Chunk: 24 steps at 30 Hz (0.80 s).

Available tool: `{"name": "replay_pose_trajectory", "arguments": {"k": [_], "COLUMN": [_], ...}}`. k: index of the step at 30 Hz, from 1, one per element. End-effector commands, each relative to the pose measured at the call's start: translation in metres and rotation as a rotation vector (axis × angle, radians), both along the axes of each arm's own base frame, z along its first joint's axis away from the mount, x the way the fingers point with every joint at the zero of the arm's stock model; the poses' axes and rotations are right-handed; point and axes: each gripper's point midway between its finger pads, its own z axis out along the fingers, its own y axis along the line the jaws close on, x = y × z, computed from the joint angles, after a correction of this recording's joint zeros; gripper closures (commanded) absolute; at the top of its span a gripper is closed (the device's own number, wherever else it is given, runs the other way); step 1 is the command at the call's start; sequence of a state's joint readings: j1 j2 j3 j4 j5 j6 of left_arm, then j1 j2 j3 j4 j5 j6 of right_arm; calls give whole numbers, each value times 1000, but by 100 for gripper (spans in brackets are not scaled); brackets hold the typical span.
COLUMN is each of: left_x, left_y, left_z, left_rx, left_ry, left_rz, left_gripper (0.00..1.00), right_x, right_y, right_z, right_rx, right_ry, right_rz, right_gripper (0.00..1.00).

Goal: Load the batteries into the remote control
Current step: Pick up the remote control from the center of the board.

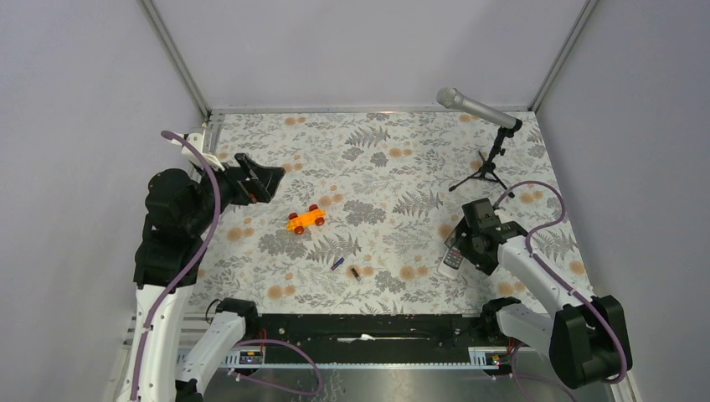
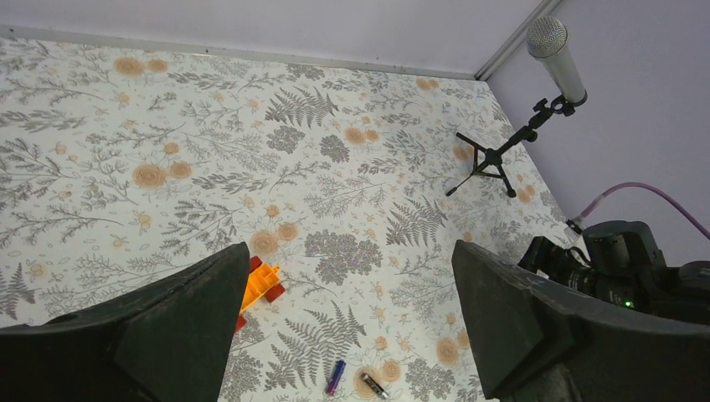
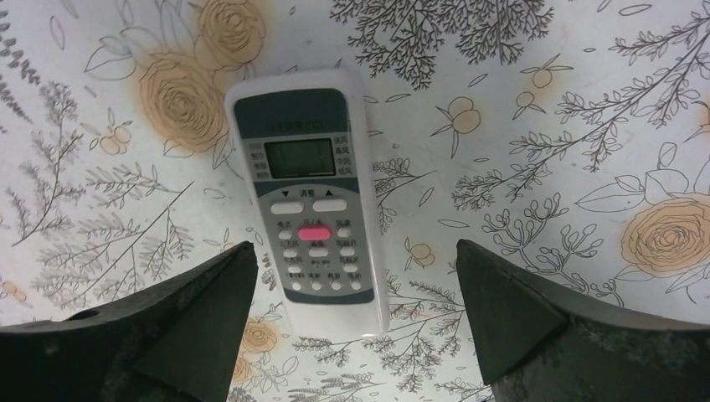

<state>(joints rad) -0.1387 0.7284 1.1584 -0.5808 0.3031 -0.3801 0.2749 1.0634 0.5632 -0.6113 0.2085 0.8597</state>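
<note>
The remote control (image 3: 306, 209) lies face up on the floral table cover, screen and buttons showing; it also shows at the right in the top view (image 1: 452, 260). My right gripper (image 3: 356, 251) hovers just above it, open, a finger on either side of its lower end and not touching it; in the top view (image 1: 460, 245) the gripper hides part of the remote. The blue-purple battery (image 1: 336, 263) and the dark battery (image 1: 356, 273) lie side by side near the table's front middle, also in the left wrist view (image 2: 336, 377) (image 2: 373, 386). My left gripper (image 1: 276, 184) is open and empty, raised at the left.
An orange toy car (image 1: 306, 219) with red wheels sits left of centre, partly behind my left finger in the left wrist view (image 2: 261, 283). A microphone (image 1: 477, 107) on a small tripod (image 1: 490, 172) stands at the back right. Walls enclose the table.
</note>
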Motion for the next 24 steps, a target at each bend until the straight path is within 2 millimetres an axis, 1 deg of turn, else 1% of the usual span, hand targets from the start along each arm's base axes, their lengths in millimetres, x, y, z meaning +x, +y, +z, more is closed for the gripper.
{"name": "replay_pose_trajectory", "arguments": {"k": [1,4,11,14,17,20,22,24], "left_x": [0,1,8,9,9,10,12,12], "left_y": [2,8,8,11,13,15,16,13], "left_z": [21,25,14,10,7,4,1,-4], "left_rx": [-60,-71,-76,-74,-67,-59,-55,-50], "left_ry": [-78,-104,-61,-55,-52,-45,-38,-28], "left_rz": [31,67,83,99,113,123,126,112], "left_gripper": [1,1,1,1,1,1,1,1], "right_x": [7,11,23,24,20,13,8,-2], "right_y": [-13,-6,12,12,10,11,11,7], "right_z": [1,-5,-7,-8,-11,-13,-14,-22], "right_rx": [-82,-84,-104,-121,-138,-150,-163,-190], "right_ry": [-18,1,15,20,40,70,92,153], "right_rz": [-75,-40,61,70,76,97,98,86], "right_gripper": [8,8,4,4,4,8,15,19]}}
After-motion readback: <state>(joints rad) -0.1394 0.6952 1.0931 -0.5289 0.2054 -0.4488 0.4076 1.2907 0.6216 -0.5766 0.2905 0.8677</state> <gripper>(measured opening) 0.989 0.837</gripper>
